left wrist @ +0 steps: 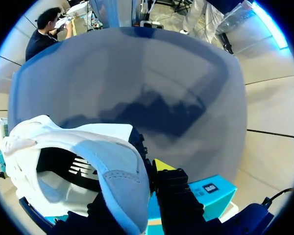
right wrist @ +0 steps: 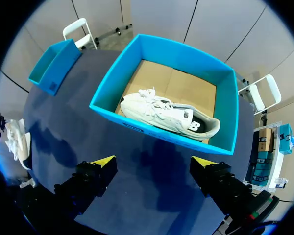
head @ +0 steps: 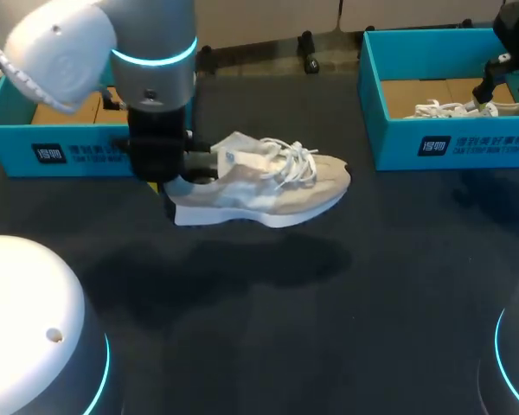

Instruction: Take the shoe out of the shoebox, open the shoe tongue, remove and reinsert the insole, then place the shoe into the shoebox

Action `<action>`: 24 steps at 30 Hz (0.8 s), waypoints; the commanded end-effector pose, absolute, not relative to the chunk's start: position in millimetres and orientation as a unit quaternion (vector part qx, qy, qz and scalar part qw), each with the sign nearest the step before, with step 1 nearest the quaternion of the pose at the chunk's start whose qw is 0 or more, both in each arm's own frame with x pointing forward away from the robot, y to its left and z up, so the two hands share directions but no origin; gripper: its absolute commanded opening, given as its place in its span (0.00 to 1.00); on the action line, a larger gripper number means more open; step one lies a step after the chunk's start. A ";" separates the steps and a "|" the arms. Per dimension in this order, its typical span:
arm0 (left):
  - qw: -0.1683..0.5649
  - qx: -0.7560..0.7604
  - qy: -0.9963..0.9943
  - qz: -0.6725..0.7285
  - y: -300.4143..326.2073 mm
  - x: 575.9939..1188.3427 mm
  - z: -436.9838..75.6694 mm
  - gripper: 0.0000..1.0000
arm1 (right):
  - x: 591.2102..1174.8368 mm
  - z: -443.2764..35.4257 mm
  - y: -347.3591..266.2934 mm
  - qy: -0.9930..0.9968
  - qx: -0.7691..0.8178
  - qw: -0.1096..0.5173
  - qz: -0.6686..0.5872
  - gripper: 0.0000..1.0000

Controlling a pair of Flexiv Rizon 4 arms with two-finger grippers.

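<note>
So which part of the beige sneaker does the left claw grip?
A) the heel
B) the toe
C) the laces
A: the left claw clamps the beige sneaker at its heel collar, with the toe and laces free beyond it.

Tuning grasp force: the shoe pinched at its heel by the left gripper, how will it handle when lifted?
Probably light: the shoe looks like fabric on a thick foam-like sole. Held only at the heel collar by the left gripper, the toe will likely sag and the soft collar may flex. Loose laces could swing or snag.
</note>
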State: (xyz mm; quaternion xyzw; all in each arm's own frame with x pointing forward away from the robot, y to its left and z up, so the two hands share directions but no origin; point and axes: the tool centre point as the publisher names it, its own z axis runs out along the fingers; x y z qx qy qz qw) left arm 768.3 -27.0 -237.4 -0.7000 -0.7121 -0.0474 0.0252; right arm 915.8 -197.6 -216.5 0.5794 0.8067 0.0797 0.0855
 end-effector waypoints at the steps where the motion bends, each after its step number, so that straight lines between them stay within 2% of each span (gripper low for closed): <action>1: 0.030 -0.697 -0.715 -0.047 -41.6 773.1 -261.4 0.00 | 916.1 -216.7 -197.1 0.806 0.580 0.086 0.079 1.00; 16: 0.045 -0.699 -0.712 -0.044 -63.3 754.5 -325.5 0.00 | 916.1 -216.7 -197.1 0.806 0.580 0.086 0.079 1.00; 24: 0.028 -0.697 -0.715 -0.048 -64.1 746.5 -343.7 0.00 | 916.1 -216.7 -197.1 0.806 0.580 0.086 0.079 1.00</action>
